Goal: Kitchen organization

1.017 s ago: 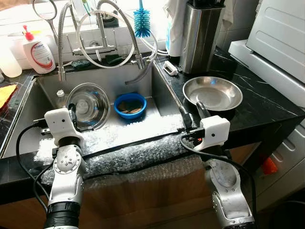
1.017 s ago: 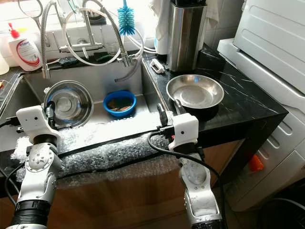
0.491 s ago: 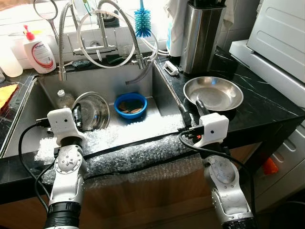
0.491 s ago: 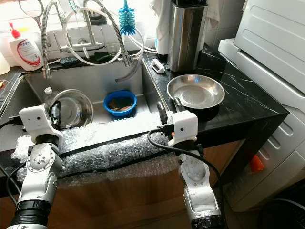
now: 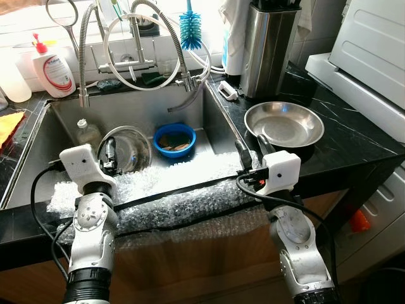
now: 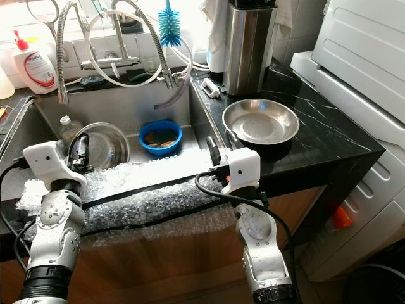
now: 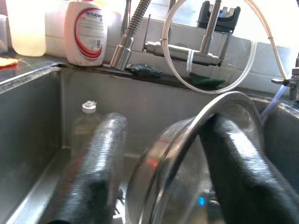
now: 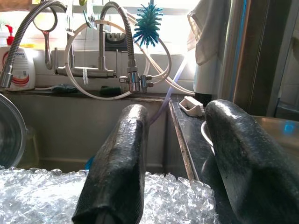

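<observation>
A steel bowl point(image 5: 131, 149) stands tilted on its edge inside the sink point(image 5: 145, 109). My left gripper point(image 5: 109, 153) is open around its rim, with one finger inside the bowl point(image 7: 187, 182) and the other outside, clear of its wall. My right gripper point(image 5: 250, 151) is open with nothing between its fingers. It hovers over the bubble wrap point(image 5: 183, 193) at the sink's front right corner, next to the counter. A blue bowl point(image 5: 174, 139) with brown scraps sits on the sink floor right of the steel bowl. A shallow steel pan point(image 5: 285, 124) rests on the black counter at the right.
A small clear bottle point(image 5: 86, 132) stands in the sink's left part. A coiled faucet hose point(image 5: 136, 47), a blue brush point(image 5: 188, 28) and a soap bottle point(image 5: 50, 64) line the back. A steel knife block point(image 5: 269, 47) and a white appliance point(image 5: 373, 54) stand at the right.
My left gripper has shifted right with the steel bowl, which has tipped from facing up toward standing on its edge. The small bottle behind it has come further into sight. The right gripper has barely moved.
</observation>
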Tool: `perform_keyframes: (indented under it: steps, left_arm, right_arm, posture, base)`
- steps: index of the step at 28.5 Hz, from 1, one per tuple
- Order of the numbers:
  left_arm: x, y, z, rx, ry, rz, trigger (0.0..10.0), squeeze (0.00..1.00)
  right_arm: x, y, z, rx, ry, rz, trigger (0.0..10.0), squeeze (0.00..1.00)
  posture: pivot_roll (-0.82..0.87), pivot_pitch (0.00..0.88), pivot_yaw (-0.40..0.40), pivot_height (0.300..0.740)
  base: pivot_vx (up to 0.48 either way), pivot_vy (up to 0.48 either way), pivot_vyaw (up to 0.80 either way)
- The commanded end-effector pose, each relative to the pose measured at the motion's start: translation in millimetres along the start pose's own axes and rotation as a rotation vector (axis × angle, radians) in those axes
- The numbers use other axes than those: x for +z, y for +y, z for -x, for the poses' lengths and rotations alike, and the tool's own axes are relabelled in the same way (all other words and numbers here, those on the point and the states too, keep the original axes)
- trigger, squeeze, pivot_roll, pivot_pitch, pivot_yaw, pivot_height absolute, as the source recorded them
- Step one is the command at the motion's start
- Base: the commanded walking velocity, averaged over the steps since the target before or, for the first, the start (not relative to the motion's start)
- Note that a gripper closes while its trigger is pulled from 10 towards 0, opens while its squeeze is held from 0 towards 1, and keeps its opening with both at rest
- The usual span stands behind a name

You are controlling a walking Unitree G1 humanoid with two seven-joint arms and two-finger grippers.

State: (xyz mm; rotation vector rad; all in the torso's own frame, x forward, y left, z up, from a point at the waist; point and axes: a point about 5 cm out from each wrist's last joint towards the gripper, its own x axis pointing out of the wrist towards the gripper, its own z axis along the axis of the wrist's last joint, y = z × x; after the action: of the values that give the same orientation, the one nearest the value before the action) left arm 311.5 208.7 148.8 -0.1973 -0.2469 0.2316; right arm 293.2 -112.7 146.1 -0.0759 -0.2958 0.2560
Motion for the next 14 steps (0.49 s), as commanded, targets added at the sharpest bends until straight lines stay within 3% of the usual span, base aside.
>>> perform_keyframes:
  steps: [1, 9, 14]
  left_arm:
    - [-2.4, -2.3, 0.1, -0.009, 0.029, 0.044, 10.0, 1.0]
    - [-3.2, -3.0, -0.9, -0.005, 0.063, 0.192, 10.0, 1.0]
    - [-7.7, -6.5, 0.2, -0.054, 0.122, 0.229, 10.0, 1.0]
  right_arm:
    - [1.5, 1.3, -3.9, 0.008, -0.005, -0.015, 10.0, 0.0]
    - [0.8, 2.3, -5.4, 0.025, 0.001, -0.02, 10.0, 0.0]
    - [-0.4, 3.9, -6.3, 0.042, 0.009, -0.025, 10.0, 0.0]
  posture:
    - [-0.07, 0.0, 0.056, 0.74]
    - [-0.07, 0.0, 0.055, 0.74]
    - [-0.07, 0.0, 0.055, 0.74]
  base:
    - [0.0, 0.0, 0.0]
    - [0.0, 0.0, 0.0]
    - [0.0, 0.0, 0.0]
